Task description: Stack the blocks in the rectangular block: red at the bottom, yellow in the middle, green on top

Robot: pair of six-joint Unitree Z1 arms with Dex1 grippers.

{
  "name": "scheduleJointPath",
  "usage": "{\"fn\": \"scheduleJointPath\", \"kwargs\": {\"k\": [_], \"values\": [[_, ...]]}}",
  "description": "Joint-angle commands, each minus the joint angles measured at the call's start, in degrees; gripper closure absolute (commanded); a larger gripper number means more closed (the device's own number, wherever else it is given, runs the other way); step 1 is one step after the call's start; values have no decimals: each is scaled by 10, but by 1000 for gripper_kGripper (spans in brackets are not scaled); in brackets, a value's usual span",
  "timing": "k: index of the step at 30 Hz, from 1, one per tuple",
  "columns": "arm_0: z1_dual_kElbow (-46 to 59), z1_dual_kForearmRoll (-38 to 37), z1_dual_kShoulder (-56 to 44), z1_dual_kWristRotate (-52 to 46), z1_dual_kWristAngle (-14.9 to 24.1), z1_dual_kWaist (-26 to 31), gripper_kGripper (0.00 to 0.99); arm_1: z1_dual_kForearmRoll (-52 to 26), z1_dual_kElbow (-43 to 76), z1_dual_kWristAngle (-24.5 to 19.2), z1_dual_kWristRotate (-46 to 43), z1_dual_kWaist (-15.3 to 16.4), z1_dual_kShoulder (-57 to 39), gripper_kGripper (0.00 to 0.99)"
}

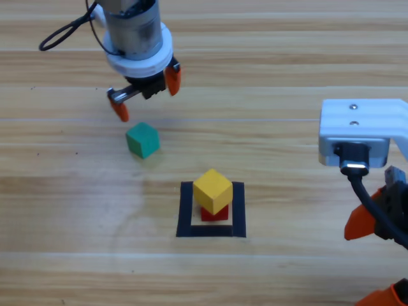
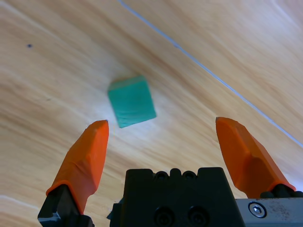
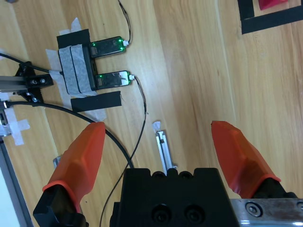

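Note:
The yellow cube (image 1: 212, 189) sits on the red cube (image 1: 215, 213) inside the black tape square (image 1: 186, 210). The teal-green cube (image 1: 142, 139) lies on the wood up and to the left of the square. My left gripper (image 1: 145, 93) hovers just above and behind the green cube, open with nothing in it. In the left wrist view the green cube (image 2: 131, 101) lies ahead of the left gripper (image 2: 161, 135), nearer its left finger. My right gripper (image 1: 376, 258) waits open at the right edge. A corner of the tape square (image 3: 272, 19) and the red cube (image 3: 272, 4) show in the right wrist view.
In the right wrist view, small boards with green lights (image 3: 109, 46), taped down with black and white tape, and black cables (image 3: 137, 127) lie on the wood beyond the right gripper (image 3: 158, 137). A black cable (image 1: 67, 32) loops off the left arm.

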Motion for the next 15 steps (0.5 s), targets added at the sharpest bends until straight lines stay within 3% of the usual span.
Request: {"fn": "scheduleJointPath", "kwargs": {"k": [1, 11, 15], "values": [[8, 21, 27, -25, 7, -7, 31, -12, 16, 20, -8, -14, 10, 0], [22, 14, 41, -50, -14, -4, 31, -17, 15, 27, -9, -14, 29, 0], [73, -34, 30, -50, -25, 3, 31, -25, 16, 26, -6, -14, 27, 0]]}}
